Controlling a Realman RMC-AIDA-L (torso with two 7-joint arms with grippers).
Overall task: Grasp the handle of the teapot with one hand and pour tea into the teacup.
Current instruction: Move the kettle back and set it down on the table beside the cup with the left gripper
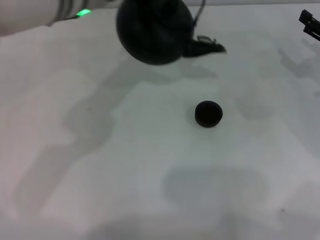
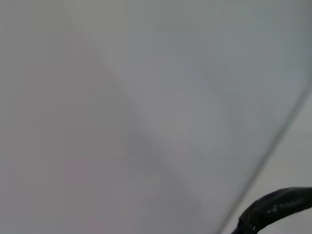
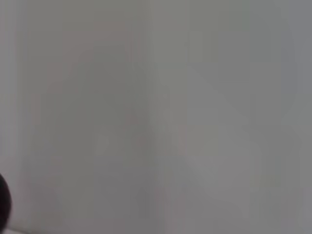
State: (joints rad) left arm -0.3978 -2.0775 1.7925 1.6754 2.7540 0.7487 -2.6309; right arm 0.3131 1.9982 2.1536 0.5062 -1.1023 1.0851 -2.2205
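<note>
Head view: teapot hanging lifted above the white counter, spout pointing right; teacup sitting below, apart. Left hand's grip: on the teapot's handle. Right hand idling at far right.

Teapot at the table's far side — teacup nearer, slightly right, well apart.

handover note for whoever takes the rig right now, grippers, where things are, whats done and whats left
Left arm: at the far left, carrying the teapot in the air; its fingers are out of sight.
Right gripper: parked at the far right edge, away from the work.
Teapot: lifted, spout toward the right, beyond and to the left of the teacup; the handle shows in the left wrist view.
Teacup: upright on the table, untouched.
Done: pot lifted.
Left: bring the spout over the cup, tilt, pour.
</note>
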